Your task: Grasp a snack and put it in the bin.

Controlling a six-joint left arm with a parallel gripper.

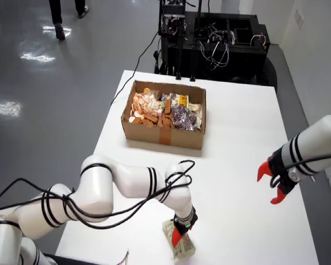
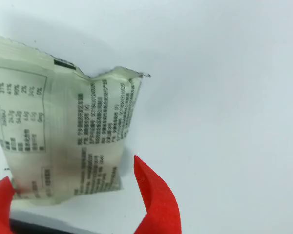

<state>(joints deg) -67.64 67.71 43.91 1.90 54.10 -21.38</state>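
A pale green snack packet [image 1: 183, 247] with printed text lies flat on the white table [image 1: 237, 127] near its front edge. My gripper [image 1: 178, 234], on the white arm coming from the left in the overhead view, is down over it. In the close view the packet [image 2: 63, 136] lies between my two red fingertips [image 2: 156, 195]. The left one touches the packet's edge and the right one stands a little apart from it, so the gripper [image 2: 78, 204] is open around the packet. The cardboard box [image 1: 160, 135] holding several snacks stands further back at the table's middle.
A second white arm enters from the right, its red gripper [image 1: 275, 182] open above the table. Black cables loop along my arm. A black equipment rack [image 1: 209, 38] stands behind the table's far edge.
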